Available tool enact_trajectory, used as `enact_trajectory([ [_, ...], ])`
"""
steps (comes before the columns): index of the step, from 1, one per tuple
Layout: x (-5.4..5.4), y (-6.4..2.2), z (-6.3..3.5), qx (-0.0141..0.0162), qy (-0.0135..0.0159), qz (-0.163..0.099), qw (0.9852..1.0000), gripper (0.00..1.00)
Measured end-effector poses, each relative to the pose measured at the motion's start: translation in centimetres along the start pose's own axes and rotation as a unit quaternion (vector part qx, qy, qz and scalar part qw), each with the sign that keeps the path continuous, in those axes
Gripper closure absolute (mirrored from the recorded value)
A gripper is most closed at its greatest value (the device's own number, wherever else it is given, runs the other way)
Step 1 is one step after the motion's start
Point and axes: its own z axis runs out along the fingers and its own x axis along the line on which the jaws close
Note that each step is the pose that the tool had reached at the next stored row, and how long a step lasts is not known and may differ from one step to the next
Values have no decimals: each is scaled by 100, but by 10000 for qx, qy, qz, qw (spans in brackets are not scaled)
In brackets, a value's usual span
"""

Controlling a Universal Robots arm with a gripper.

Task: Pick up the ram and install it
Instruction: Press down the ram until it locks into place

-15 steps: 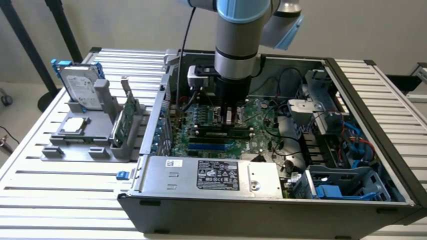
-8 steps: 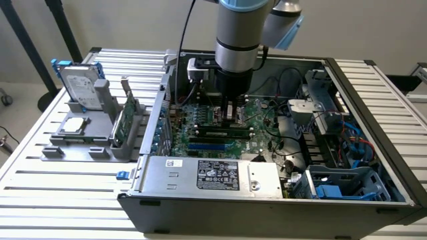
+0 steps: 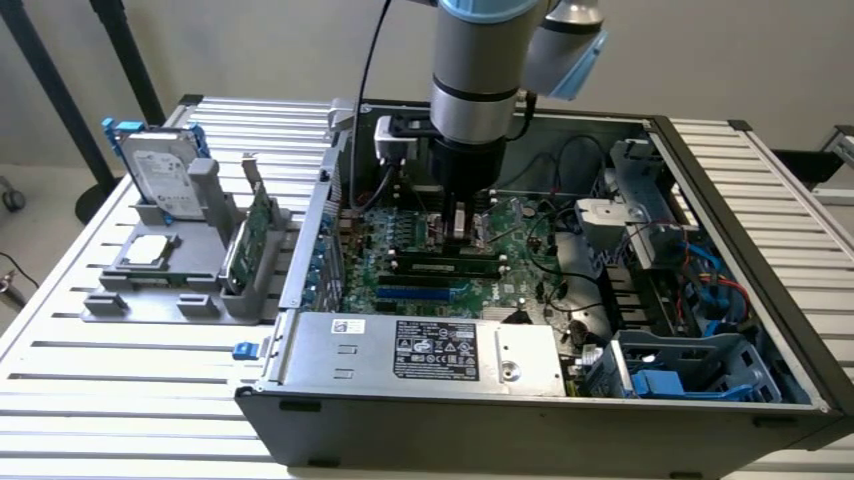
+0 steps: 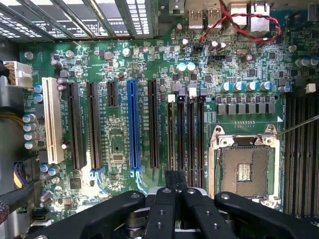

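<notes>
Standing on edge in a slot on the motherboard [image 3: 441, 235] (seemingly seated), ram [image 3: 447, 266].

The case [image 3: 534, 420] looks like matte dark painted sheet metal, sitting on a ribbed bare-aluminium table [image 3: 134, 400]. Motherboard [image 4: 119, 129] is glossy green fibreglass with shiny solder dots; slots are hard plastic, one blue slot [image 4: 132, 124], one white slot [image 4: 52, 119]. The gripper [image 4: 175, 191] is matte black plastic. The hard drive [image 3: 167, 175] top is brushed silvery metal.
</notes>
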Motion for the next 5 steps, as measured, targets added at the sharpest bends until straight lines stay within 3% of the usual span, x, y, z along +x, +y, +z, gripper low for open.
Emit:
enact_trajectory([
  [5,0,0,0,0,0,0,10000,89],
])
